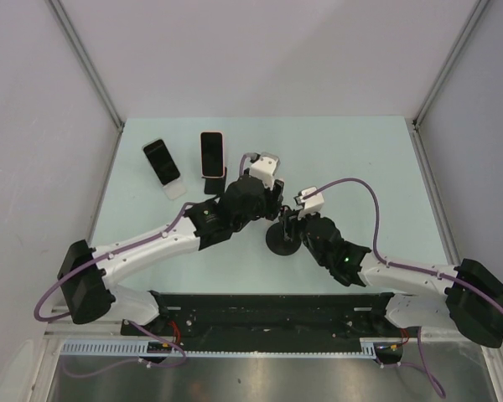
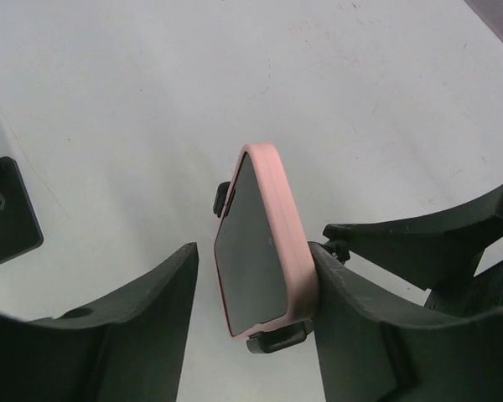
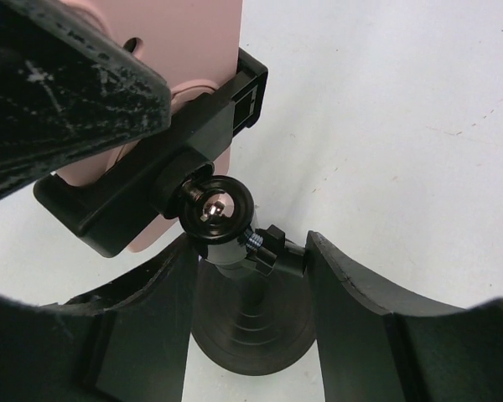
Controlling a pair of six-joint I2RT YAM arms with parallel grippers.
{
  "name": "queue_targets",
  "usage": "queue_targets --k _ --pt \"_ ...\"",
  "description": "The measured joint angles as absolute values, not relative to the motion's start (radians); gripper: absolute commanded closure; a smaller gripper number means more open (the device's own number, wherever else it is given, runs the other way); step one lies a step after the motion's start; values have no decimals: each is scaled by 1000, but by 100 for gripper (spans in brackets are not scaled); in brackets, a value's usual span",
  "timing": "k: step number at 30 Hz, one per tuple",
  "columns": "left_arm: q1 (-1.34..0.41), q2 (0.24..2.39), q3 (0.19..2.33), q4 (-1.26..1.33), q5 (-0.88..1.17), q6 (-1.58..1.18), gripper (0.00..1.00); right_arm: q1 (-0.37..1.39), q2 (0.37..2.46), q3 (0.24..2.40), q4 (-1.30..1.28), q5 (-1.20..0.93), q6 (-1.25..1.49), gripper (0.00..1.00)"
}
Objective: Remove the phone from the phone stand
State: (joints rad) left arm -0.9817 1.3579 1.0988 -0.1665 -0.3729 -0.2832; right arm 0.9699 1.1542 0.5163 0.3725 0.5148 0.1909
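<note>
While right tool (image 3: 251,244) clamps phone stand (image 3: 251,325), left tool (image 2: 256,255) straddles phone (image 2: 250,219) unclenched; black phone (image 1: 162,161), pale-cased phone (image 1: 211,152) beyond

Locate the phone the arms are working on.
Left wrist view, centre: the pink-cased phone sits clamped in the stand between the left gripper's fingers, one against its pink edge. Top view: hidden under that wrist.

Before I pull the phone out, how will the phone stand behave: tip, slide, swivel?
The phone stand looks top-heavy, the phone high above a round base, so it could tip. Its ball joint may swivel before the clamp releases. The right gripper, jaws apparently closed on the stem, should steady it.
</note>
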Motion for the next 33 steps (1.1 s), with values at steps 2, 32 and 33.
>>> queue_targets --k 2,32,33 --pt "-984 1369 1105 -160 -377 -283 54 972 1158 516 379 520 191 64" --pt "-990 1305 992 -42 -329 -152 99 684 1007 542 197 -108 75 18" --pt "-990 1303 986 -33 -323 -148 100 683 1014 550 186 -128 65 19"
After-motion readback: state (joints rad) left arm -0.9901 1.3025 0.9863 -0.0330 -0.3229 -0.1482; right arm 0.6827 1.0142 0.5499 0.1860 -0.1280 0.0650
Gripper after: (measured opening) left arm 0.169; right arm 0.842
